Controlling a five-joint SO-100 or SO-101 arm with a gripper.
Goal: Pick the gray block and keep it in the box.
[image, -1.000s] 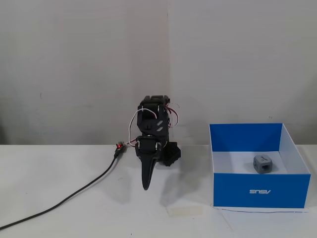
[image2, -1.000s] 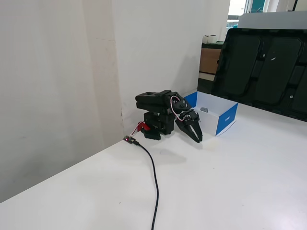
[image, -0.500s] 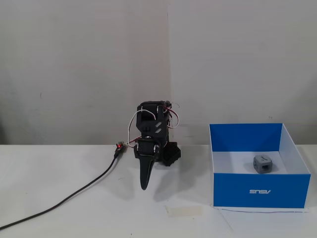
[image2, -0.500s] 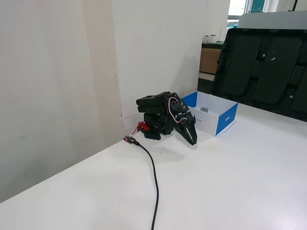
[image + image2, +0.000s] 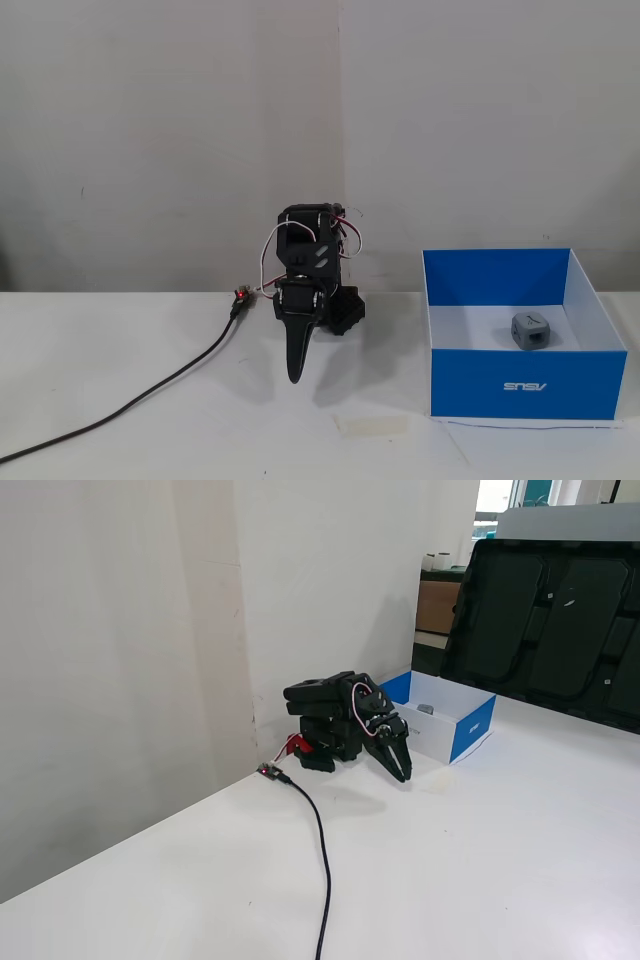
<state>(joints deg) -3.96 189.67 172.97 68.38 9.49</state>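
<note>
The gray block rests on the white floor inside the blue box, which stands at the right of a fixed view. In the other fixed view the box stands behind the arm, and the block shows as a small gray spot inside it. My gripper is folded down at the arm's base, left of the box, with its jaws together and nothing in them. It also shows in the other fixed view, pointing down at the table.
A black cable runs from a red-lit plug at the arm's base to the lower left. A strip of tape lies on the table before the arm. A large black tray leans at the back right.
</note>
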